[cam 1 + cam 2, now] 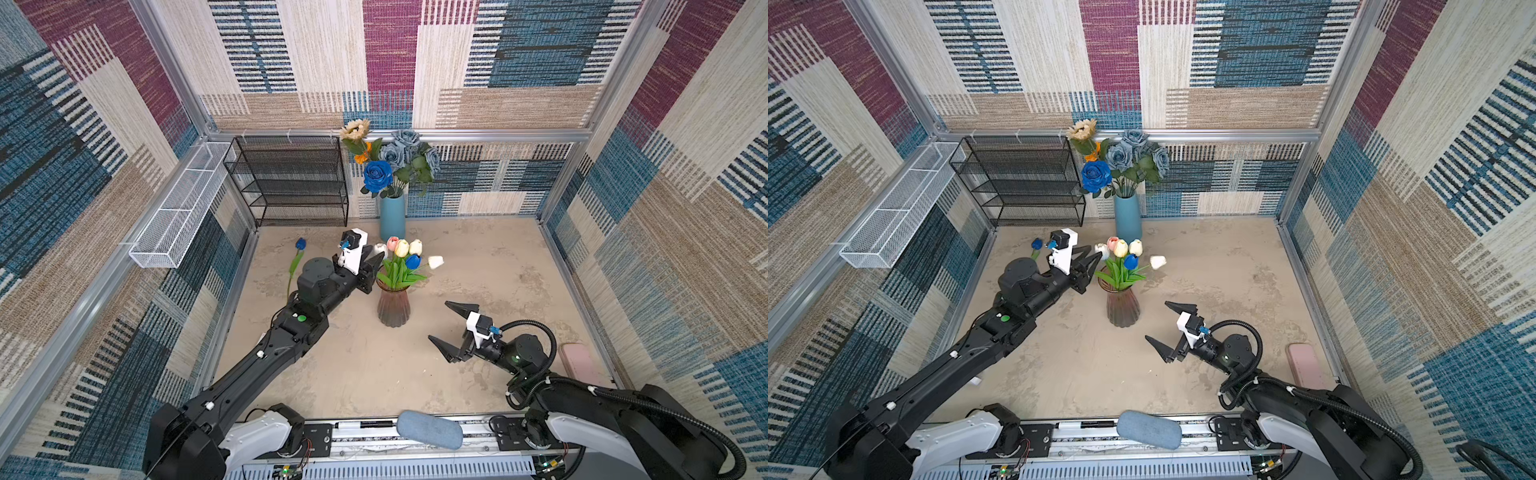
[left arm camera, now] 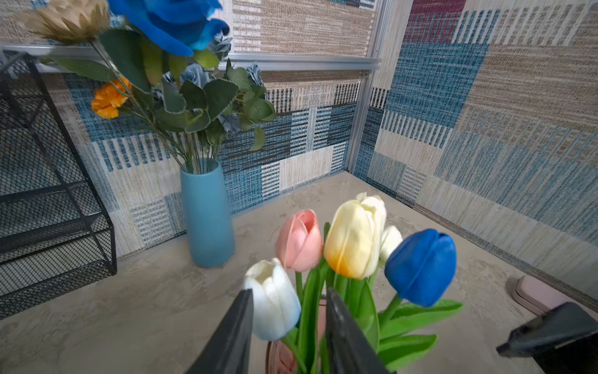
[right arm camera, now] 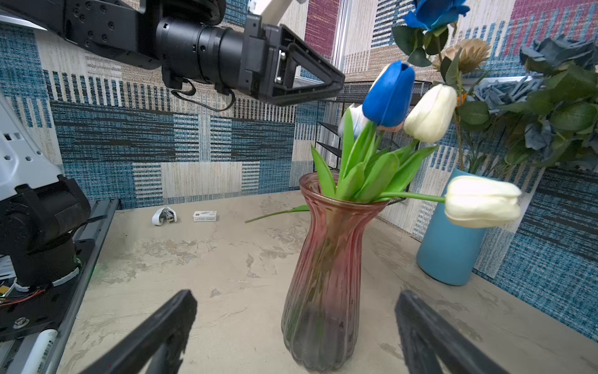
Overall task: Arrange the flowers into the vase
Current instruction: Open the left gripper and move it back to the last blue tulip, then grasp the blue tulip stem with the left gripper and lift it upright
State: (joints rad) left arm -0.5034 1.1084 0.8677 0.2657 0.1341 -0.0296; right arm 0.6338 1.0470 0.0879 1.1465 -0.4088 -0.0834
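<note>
We see the tulips (image 1: 401,248) standing in the pink vase (image 1: 393,309) at frame centre, the left gripper (image 2: 289,291) parted around a white bloom (image 2: 273,301), seemingly without touching it, and the right gripper (image 1: 438,320) spread wide.

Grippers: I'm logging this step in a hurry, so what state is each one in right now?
Left gripper: open, with the white tulip between its fingers but not clamped.
Right gripper: wide open, holding nothing.

Your left gripper (image 1: 376,262) sits mid-frame in both top views, arm stretched diagonally, jaws partly parted; your right gripper (image 1: 438,321) sits lower right, jaws spread wide.
</note>
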